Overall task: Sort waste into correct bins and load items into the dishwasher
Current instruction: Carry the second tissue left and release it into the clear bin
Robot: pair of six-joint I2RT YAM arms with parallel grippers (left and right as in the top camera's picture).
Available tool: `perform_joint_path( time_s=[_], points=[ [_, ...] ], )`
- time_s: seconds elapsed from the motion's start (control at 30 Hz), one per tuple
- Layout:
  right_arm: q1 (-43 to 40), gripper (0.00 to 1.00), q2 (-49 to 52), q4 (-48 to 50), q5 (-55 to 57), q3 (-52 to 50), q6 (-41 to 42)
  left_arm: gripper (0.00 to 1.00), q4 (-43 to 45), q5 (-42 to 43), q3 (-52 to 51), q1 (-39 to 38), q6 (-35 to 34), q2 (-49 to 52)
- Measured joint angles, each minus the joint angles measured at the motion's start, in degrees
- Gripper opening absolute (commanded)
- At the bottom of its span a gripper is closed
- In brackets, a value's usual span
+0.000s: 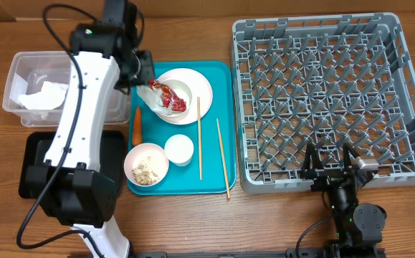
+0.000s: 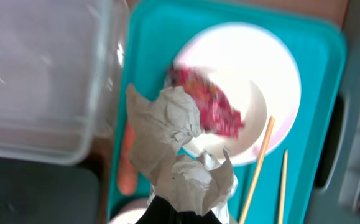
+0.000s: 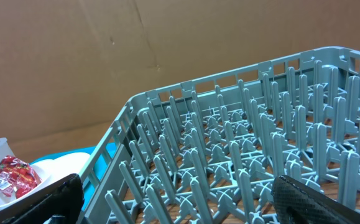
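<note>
My left gripper is shut on a crumpled white napkin and holds it over the left rim of the white plate. The red wrapper lies on that plate, just beyond the napkin. On the teal tray lie an orange carrot piece, a bowl of rice scraps, a small white cup and two chopsticks. At the front edge of the grey dish rack my right gripper stands open with nothing in it.
The clear tub at the far left has white paper in it. The black tray sits in front of it, partly under my left arm. The rack's upright pegs fill the right wrist view.
</note>
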Motion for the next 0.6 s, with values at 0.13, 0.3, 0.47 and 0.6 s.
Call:
perform_joint_path(
  time_s=[0.13, 0.3, 0.47, 0.6],
  points=[
    [0.0, 1.00, 0.0, 0.0, 0.0, 0.0, 0.0, 0.04, 0.6, -2.6, 2.1, 3.3, -0.7, 0.0],
    [0.0, 1.00, 0.0, 0.0, 0.0, 0.0, 0.0, 0.04, 1.6, -5.6, 2.0, 10.2, -2.0, 0.0],
    [0.0, 1.00, 0.0, 0.0, 0.0, 0.0, 0.0, 0.04, 2.7, -6.9, 2.0, 16.7, -2.9, 0.9],
    [0.0, 1.00, 0.0, 0.0, 0.0, 0.0, 0.0, 0.04, 3.2, -7.4, 2.0, 19.5, -3.0, 4.2]
  ],
)
